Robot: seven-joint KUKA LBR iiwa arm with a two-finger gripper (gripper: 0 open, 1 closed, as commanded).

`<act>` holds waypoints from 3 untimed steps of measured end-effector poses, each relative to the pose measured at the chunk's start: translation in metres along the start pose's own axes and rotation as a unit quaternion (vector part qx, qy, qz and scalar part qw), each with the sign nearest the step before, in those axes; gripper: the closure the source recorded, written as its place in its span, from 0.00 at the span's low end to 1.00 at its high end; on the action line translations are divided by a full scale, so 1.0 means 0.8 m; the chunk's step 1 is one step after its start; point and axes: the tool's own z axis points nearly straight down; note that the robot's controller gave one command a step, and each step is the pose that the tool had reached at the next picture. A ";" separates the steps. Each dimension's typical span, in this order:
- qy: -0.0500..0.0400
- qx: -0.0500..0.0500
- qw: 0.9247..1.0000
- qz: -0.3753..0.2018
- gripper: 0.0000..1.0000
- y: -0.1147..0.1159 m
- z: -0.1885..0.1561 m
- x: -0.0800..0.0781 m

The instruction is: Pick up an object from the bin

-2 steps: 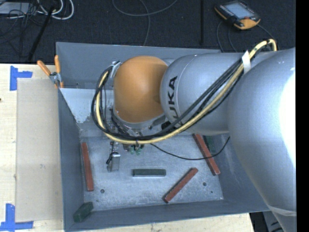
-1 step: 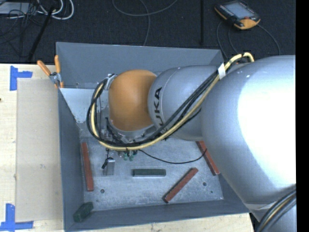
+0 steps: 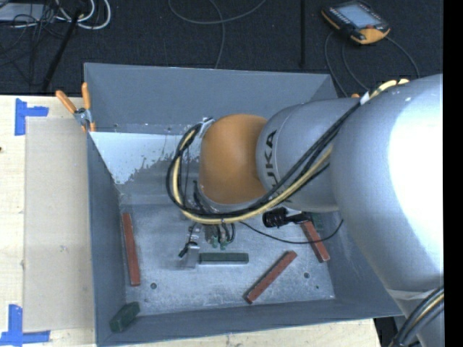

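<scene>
The dark green bar point(image 3: 223, 259) is lying flat mid-bin, just beside the gripper point(image 3: 205, 246). I cannot tell whether the gripper is apart or together. The bar is looking stiff and light, so it is likely best pinched across its narrow width.

Dark floor point(image 3: 239, 35) (loose cables point(image 3: 92, 9), a handheld device point(image 3: 356, 20)).

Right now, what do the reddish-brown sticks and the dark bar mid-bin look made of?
Left reddish-brown stick and lower-right stick: likely wood or matte plastic, going by the dull, even colour with no glint. Dark bar: matte grey-green and straight-edged, perhaps painted wood or plastic; cannot tell which.
</scene>
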 end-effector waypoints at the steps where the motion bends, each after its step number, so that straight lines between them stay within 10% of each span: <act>1: -0.003 0.000 1.000 0.001 0.00 -0.018 -0.061 -0.020; 2: -0.008 -0.001 0.997 -0.080 0.00 -0.050 -0.057 -0.044; 3: -0.004 0.000 0.995 -0.096 0.00 -0.095 -0.006 -0.024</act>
